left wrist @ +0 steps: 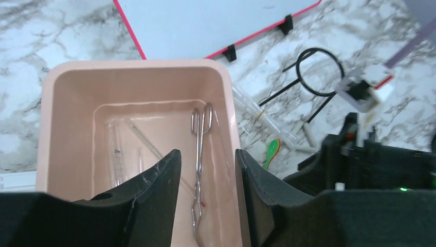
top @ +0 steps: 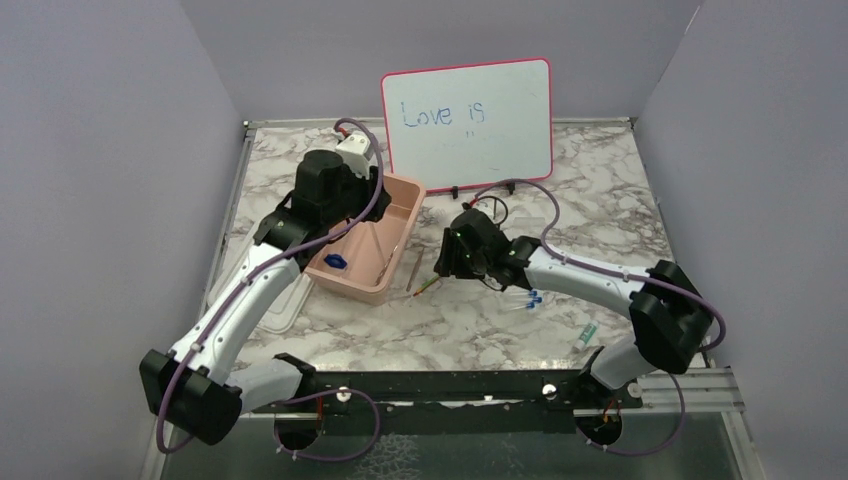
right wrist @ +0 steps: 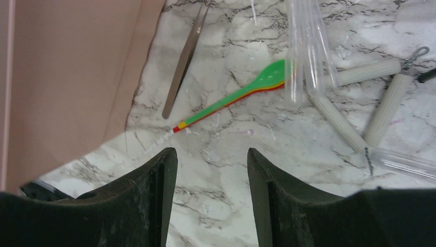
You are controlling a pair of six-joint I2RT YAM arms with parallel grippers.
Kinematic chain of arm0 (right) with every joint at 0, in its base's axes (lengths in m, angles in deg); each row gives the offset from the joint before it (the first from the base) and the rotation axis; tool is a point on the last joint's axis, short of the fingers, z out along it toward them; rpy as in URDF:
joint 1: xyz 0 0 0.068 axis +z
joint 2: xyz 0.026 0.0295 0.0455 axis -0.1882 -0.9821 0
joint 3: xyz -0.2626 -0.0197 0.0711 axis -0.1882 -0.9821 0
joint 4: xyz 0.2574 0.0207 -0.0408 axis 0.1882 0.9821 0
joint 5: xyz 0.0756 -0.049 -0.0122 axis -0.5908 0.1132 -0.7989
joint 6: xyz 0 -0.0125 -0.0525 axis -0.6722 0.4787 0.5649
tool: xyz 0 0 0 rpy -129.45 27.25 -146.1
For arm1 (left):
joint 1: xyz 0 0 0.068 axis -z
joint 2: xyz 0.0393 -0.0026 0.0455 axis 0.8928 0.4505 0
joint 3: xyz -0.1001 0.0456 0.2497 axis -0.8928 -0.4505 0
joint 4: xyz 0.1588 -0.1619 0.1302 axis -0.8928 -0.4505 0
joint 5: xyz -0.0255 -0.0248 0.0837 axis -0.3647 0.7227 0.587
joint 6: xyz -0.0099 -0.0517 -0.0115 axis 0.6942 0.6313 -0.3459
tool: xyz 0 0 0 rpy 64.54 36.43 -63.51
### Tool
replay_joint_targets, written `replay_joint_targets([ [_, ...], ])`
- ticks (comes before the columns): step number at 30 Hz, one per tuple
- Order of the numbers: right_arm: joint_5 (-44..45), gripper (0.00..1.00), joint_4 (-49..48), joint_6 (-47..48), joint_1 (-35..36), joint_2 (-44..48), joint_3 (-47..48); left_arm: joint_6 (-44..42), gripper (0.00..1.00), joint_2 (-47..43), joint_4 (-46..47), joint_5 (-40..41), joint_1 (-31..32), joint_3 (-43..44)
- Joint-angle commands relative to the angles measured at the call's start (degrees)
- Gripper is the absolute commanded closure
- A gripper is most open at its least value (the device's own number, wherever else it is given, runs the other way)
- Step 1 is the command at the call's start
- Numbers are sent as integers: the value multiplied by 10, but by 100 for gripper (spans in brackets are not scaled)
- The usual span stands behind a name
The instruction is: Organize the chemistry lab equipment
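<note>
My left gripper (left wrist: 208, 154) is open and empty, hovering over the pink tub (left wrist: 139, 66). Thin metal tongs (left wrist: 200, 149) and a clear graduated tube (left wrist: 117, 154) lie inside the tub. My right gripper (right wrist: 212, 154) is open and empty, low over the marble just short of the green-handled slim tool (right wrist: 241, 91). Flat metal tweezers (right wrist: 185, 59) lie beside the tub wall. Clear tubes (right wrist: 303, 46) and white ribbed sticks (right wrist: 360, 72) lie to the right. The black wire ring stand (left wrist: 319, 72) lies behind them. Blue-capped tubes (top: 528, 300) lie under my right forearm.
The pink-framed whiteboard (top: 467, 118) stands at the back. A white lid (top: 275, 305) lies left of the tub under my left arm. A small blue thing (top: 336, 262) sits in the tub's near end. A small greenish item (top: 588, 333) lies near the right arm's base.
</note>
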Motion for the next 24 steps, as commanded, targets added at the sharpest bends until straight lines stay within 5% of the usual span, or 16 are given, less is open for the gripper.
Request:
replay_joint_targets([
  [1,58,44,73,-88,8,-67,70,22,53,-78,92,4,-1,-54],
  [12,108,45,174,-233,15,-193,167,34,37,-188,221,2,-1,-164],
  [24,136,41,206,-65,16,-72,198,37,35,-215,220,59,-1,-174],
])
